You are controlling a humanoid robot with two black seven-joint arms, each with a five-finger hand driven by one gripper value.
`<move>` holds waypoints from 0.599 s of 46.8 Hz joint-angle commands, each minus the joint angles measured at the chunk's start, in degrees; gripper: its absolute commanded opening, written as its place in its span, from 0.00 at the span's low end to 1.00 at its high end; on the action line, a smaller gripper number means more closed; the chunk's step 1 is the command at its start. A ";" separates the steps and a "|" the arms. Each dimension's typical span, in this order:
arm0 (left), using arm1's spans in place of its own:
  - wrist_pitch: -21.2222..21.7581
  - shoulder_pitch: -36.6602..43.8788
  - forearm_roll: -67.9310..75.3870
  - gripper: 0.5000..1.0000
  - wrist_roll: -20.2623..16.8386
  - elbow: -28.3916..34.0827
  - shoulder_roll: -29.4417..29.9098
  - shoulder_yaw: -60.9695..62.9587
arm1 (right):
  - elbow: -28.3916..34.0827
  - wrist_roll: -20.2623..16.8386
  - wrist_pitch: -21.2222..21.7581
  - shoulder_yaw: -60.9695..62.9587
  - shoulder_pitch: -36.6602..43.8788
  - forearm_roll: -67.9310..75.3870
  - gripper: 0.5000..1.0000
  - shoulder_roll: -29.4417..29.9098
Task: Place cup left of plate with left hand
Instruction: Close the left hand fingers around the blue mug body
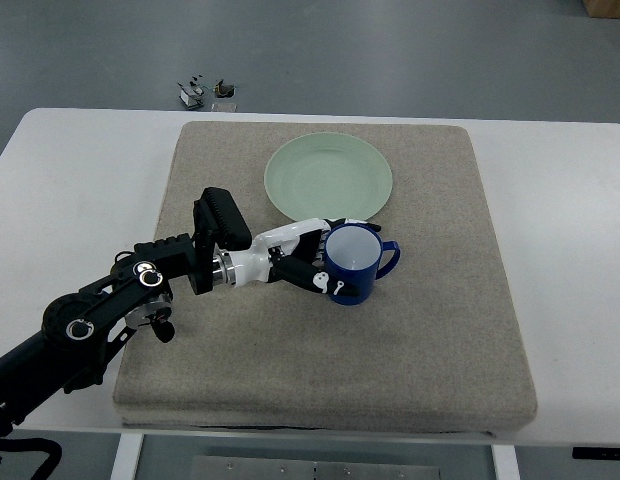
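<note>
A blue cup [354, 264] with a white inside stands upright on the grey mat [430, 330], its handle pointing right. It sits just below the pale green plate [328, 177], toward the plate's right side. My left hand [312, 258] reaches in from the lower left and its white and black fingers [320, 280] wrap around the cup's left side. The arm's black forearm runs down toward the lower left corner. The right arm does not show.
The mat covers most of a white table [80, 190]. Small metal clips [205, 92] lie on the floor beyond the table's far edge. A brown box corner [608, 6] shows at the top right.
</note>
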 commanded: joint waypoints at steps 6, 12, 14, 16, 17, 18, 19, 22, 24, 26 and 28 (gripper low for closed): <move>0.17 0.00 0.24 0.29 0.00 -0.18 0.00 0.00 | 0.00 0.00 0.00 0.00 0.00 0.00 0.87 0.00; 0.78 0.00 0.24 0.16 -0.09 -0.53 0.00 0.00 | 0.00 0.00 0.00 0.00 0.00 0.00 0.87 0.00; 0.78 -0.09 0.15 0.07 -0.09 -0.62 0.00 -0.09 | 0.00 0.00 0.00 0.00 0.00 0.00 0.87 0.00; 0.87 -0.09 0.06 0.00 -0.09 -0.88 0.09 -0.35 | 0.00 0.00 0.00 0.00 0.00 0.00 0.87 0.00; 0.87 -0.09 0.06 0.00 -0.09 -1.15 0.09 -0.53 | 0.00 0.00 0.00 0.00 0.00 0.00 0.87 0.00; 0.87 -0.09 -0.03 0.00 -0.18 -1.41 0.18 -0.88 | 0.00 0.00 0.00 0.00 0.00 0.00 0.87 0.00; 0.96 -0.17 -0.12 0.00 -0.18 -1.50 0.26 -1.06 | 0.00 0.00 0.00 0.00 0.00 0.00 0.87 0.00; 1.22 -0.79 -0.29 0.00 -0.70 -2.20 0.61 -1.67 | 0.00 0.00 0.00 0.00 0.00 0.00 0.87 0.00; 1.83 -1.58 -0.29 0.00 -0.97 -2.55 0.88 -2.90 | 0.00 0.00 0.00 0.00 0.00 0.00 0.87 0.00; 2.71 -2.02 -0.29 0.00 -0.97 -2.56 1.23 -4.65 | 0.00 0.00 0.00 0.00 0.00 0.00 0.87 0.00; 3.42 -2.28 -0.38 0.00 -1.06 -2.56 2.02 -6.50 | 0.00 0.00 0.00 0.00 0.00 0.00 0.87 0.00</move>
